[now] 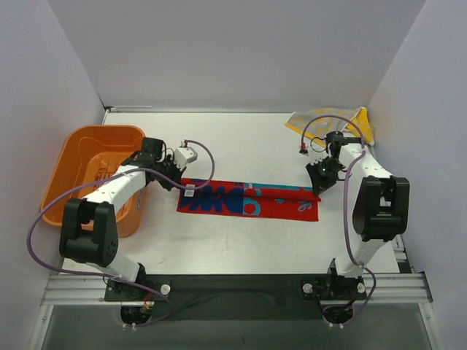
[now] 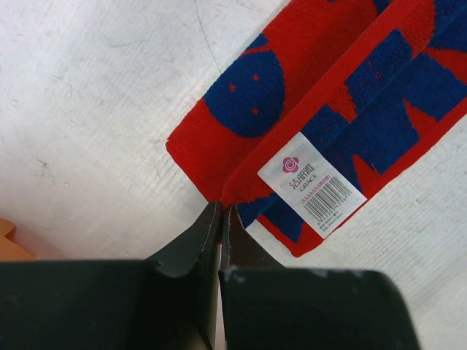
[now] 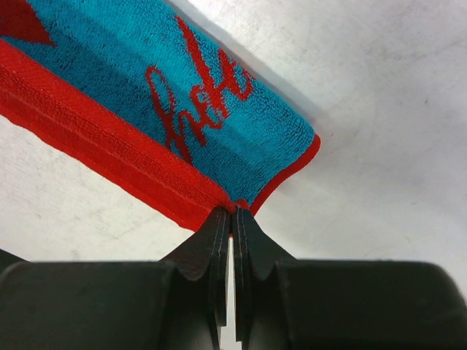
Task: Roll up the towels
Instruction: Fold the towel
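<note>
red and turquoise towel (image 1: 248,200) lay as a long strip across the middle of the desk (image 1: 241,146), between the two arms. it was flat and folded lengthwise into two layers. yellow towel (image 1: 359,120) sat crumpled at the far right corner, well apart from the strip. orange tub (image 1: 73,138) stood at left, beside the left arm.

left tool (image 2: 221,209) was pressed almost together on the strip's left end, nipping the fold edge just beside the white barcode label (image 2: 312,184). right tool (image 3: 233,211) was pressed together at the right-end corner, the red hem apparently caught between its tips.

judged: terry cloth, light, soft and limp, with no stiffness of its own. likely to sag and fall open if lifted by one point. grippy pile, not fragile. best hold is one short end, both layers pinched together near the corners, so the roll starts square.
</note>
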